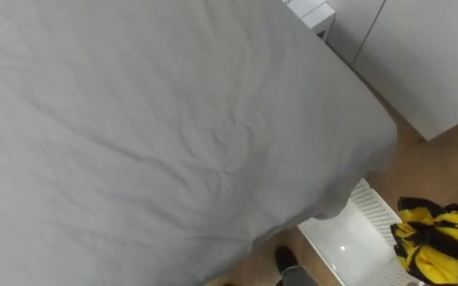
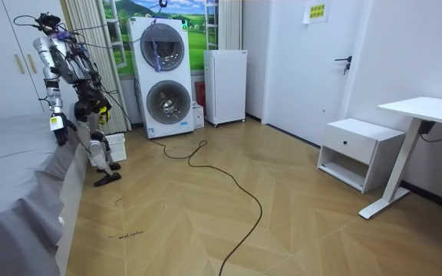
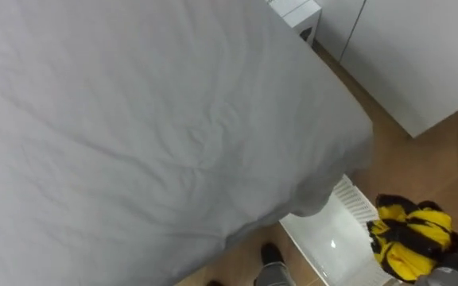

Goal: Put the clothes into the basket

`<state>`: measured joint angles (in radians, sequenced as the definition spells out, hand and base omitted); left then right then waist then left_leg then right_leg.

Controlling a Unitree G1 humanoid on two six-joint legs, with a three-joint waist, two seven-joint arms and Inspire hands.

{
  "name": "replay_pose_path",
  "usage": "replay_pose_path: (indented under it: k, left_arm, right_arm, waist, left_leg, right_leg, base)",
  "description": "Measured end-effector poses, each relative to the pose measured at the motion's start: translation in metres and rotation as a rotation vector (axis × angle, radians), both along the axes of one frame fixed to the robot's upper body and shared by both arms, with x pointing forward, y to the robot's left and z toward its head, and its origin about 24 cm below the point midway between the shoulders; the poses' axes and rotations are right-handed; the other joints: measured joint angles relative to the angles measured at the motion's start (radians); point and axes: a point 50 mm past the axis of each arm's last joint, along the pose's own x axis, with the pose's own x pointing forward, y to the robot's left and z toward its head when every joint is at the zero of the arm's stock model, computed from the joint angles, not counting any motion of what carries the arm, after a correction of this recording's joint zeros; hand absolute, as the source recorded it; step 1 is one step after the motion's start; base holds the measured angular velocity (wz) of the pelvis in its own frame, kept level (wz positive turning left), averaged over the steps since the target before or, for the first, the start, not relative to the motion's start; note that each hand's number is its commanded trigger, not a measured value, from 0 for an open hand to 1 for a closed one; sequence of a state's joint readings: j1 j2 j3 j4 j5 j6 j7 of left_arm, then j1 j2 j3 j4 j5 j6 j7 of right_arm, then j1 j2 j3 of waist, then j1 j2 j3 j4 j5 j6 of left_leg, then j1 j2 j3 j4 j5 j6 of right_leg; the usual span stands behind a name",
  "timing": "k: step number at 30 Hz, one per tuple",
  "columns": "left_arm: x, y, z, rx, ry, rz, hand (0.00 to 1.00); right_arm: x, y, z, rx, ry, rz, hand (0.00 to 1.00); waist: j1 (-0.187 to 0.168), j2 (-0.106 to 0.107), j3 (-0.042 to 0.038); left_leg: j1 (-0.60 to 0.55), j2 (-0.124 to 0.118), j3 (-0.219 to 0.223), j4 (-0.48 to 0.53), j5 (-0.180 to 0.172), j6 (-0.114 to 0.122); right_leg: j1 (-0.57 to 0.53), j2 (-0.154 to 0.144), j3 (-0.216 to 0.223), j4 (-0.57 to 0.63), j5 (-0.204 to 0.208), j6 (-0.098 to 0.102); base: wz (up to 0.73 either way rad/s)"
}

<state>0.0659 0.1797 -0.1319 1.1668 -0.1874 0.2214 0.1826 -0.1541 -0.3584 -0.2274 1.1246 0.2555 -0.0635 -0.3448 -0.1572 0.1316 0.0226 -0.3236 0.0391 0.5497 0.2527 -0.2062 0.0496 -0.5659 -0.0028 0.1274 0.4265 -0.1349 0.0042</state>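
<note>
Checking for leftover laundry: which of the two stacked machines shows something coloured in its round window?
The upper machine; the window of the lower machine looks grey.

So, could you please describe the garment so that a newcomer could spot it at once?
Start from the big grey bed and follow it to its lower right corner, where a white slatted basket stands. The garment is bunched at the basket's right edge, the only bright yellow-and-black thing there.

In the room view the robot stands upright. Its left arm hangs straight toward six o'clock, with the left hand [image 2: 61,132] low beside the thigh. The right arm bends at the elbow, the right hand [image 2: 98,113] at four o'clock from the chest.
</note>
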Motion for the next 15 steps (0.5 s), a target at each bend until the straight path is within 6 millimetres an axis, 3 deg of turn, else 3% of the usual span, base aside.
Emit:
replay_pose_path:
  k: [5, 6, 7, 15]
  left_arm:
    - [0.004, -0.001, 0.0, -0.002, -0.02, -0.02, 0.0]
    - [0.005, -0.001, 0.0, -0.005, -0.024, -0.021, 0.0]
    - [0.005, -0.001, 0.0, -0.006, -0.025, -0.022, 0.0]
    - [0.008, -0.003, 0.001, -0.019, -0.039, -0.041, 0.0]
  right_arm:
    - [-0.006, 0.002, -0.006, 0.024, 0.041, 0.027, 1.0]
    - [-0.007, 0.003, -0.007, 0.03, 0.044, 0.032, 0.41]
    - [-0.008, 0.003, -0.008, 0.033, 0.048, 0.036, 0.0]
    - [-0.023, 0.013, -0.023, 0.11, 0.108, 0.049, 0.0]
  waist:
    - [0.015, 0.003, 0.0001]
    - [0.019, 0.003, 0.0001]
    - [0.02, 0.003, 0.0001]
    - [0.029, 0.009, 0.0007]
  left_leg:
    - [0.001, -0.002, -0.017, -0.009, 0.002, 0.002]
    - [0.001, -0.005, -0.018, -0.014, 0.003, 0.002]
    - [0.001, -0.005, -0.018, -0.015, 0.003, 0.003]
    - [0.003, -0.005, -0.042, -0.015, 0.003, 0.003]
  right_leg:
    - [0.012, -0.009, -0.026, -0.014, 0.0, 0.0]
    - [0.011, -0.013, -0.035, -0.015, 0.0, 0.0]
    - [0.011, -0.015, -0.04, -0.015, 0.0, 0.0]
    - [0.029, -0.033, -0.103, -0.031, -0.002, -0.002]
  base:
    - [0.11]
    - [0.0]
    - [0.0]
    - [0.09]
